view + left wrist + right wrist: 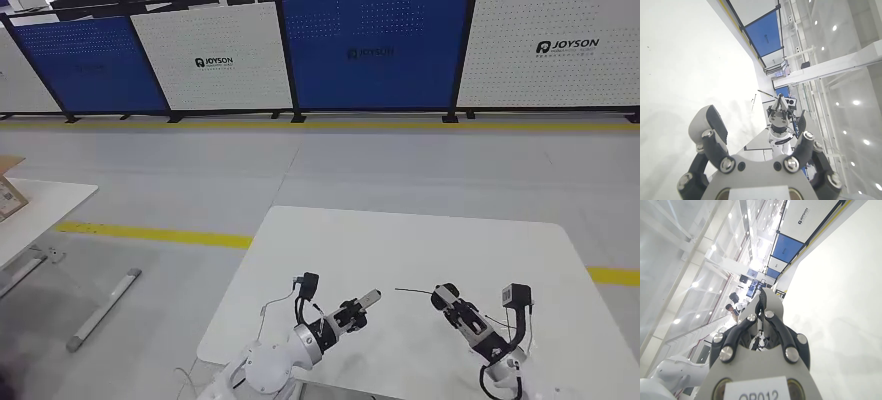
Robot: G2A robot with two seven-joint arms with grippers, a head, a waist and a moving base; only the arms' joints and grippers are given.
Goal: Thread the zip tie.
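A thin black zip tie sticks out sideways from my right gripper, which is shut on one end of it above the white table. In the left wrist view the same zip tie slants out of the right gripper farther off. A thin dark line lies on the table under it; whether it is a shadow or another tie I cannot tell. My left gripper is open and holds nothing, a short gap from the tie's free end. The right gripper has its jaws pressed together.
Both arms rise from the table's near edge. Bare tabletop stretches beyond them to the far edge. A second white table stands at the left, and a grey bar lies on the floor. Blue and white panels line the back.
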